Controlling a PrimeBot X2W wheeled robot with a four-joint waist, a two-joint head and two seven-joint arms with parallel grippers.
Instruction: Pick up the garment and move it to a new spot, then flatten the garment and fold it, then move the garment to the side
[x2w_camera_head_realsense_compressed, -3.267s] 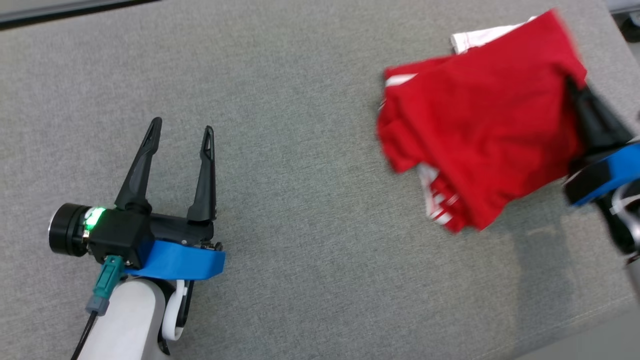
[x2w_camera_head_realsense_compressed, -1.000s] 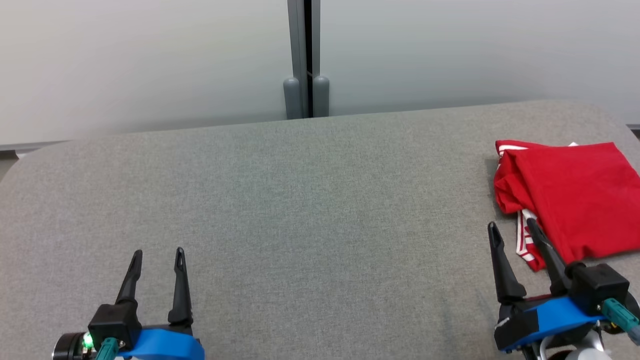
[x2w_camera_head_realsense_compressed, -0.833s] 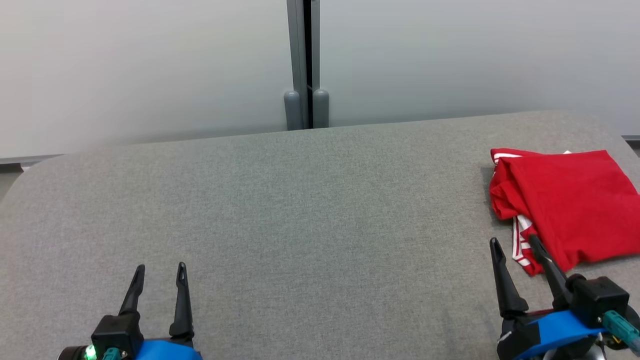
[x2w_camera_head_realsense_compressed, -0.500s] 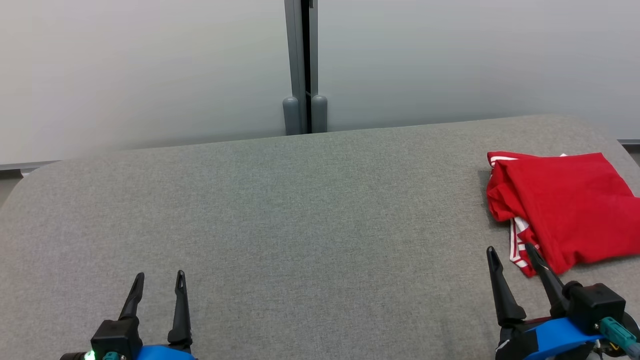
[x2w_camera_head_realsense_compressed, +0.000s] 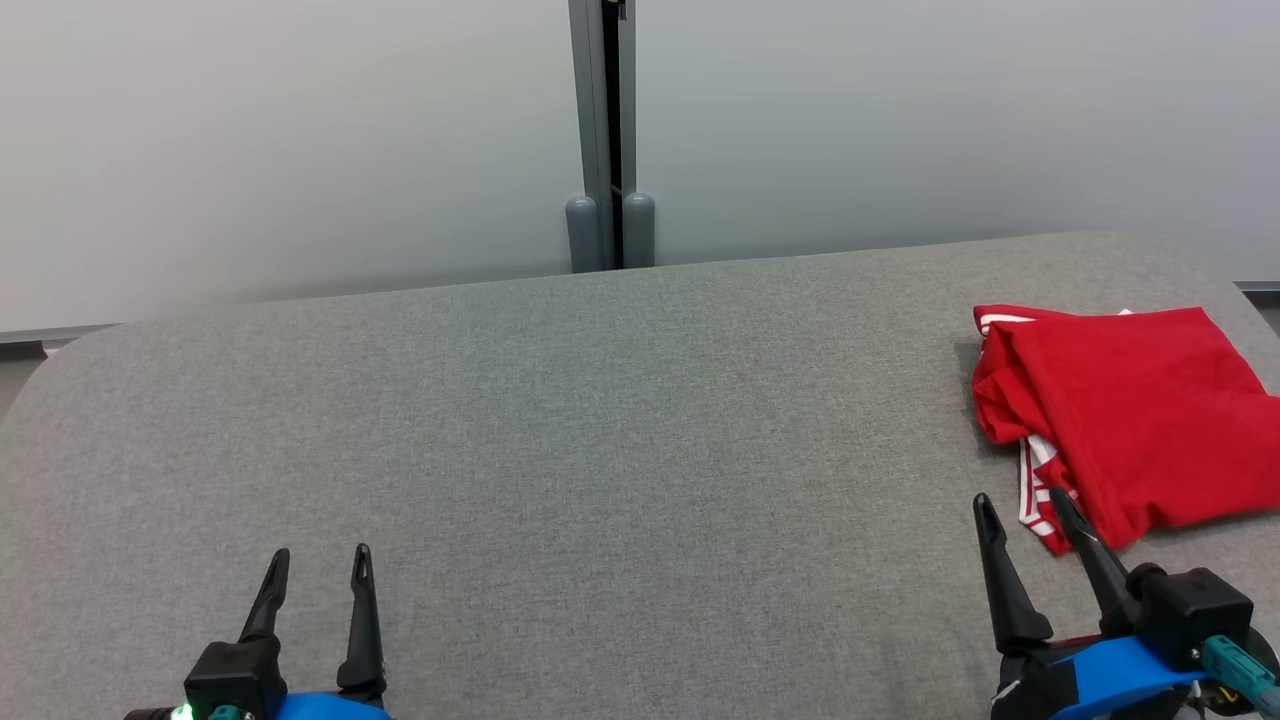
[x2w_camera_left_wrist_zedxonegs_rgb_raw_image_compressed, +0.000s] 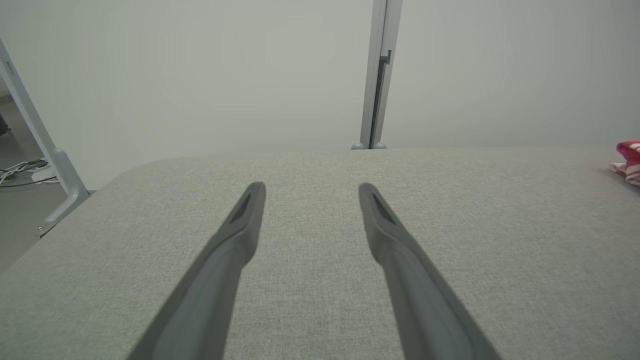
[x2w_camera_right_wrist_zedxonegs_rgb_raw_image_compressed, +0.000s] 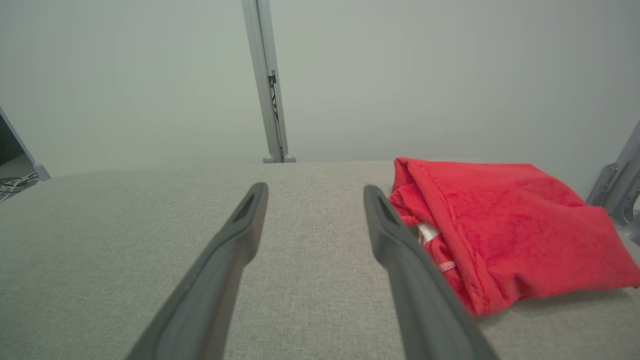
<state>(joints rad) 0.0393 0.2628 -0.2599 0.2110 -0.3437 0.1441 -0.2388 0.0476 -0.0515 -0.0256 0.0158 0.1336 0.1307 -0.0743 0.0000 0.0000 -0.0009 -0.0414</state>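
Observation:
The garment (x2w_camera_head_realsense_compressed: 1125, 410) is red with white stripes and lies folded at the far right of the grey table (x2w_camera_head_realsense_compressed: 600, 430). In the right wrist view the garment (x2w_camera_right_wrist_zedxonegs_rgb_raw_image_compressed: 500, 225) sits just right of my right fingers. My right gripper (x2w_camera_head_realsense_compressed: 1022, 505) stands open at the lower right, its tips short of the garment's near corner, nothing between them. My left gripper (x2w_camera_head_realsense_compressed: 318, 555) is open and empty at the lower left, far from the cloth. The left wrist view catches a sliver of the garment (x2w_camera_left_wrist_zedxonegs_rgb_raw_image_compressed: 627, 155) at its right edge.
A pale wall with a grey vertical post (x2w_camera_head_realsense_compressed: 608, 130) runs behind the table. A metal frame leg (x2w_camera_left_wrist_zedxonegs_rgb_raw_image_compressed: 50, 150) and cables stand off the table's left end; a bracket (x2w_camera_right_wrist_zedxonegs_rgb_raw_image_compressed: 615, 190) is past the right end.
The garment was hanging from my right gripper; now it lies released on the table. The head camera has tilted up. Over the last second both grippers drew back slightly toward me, still open.

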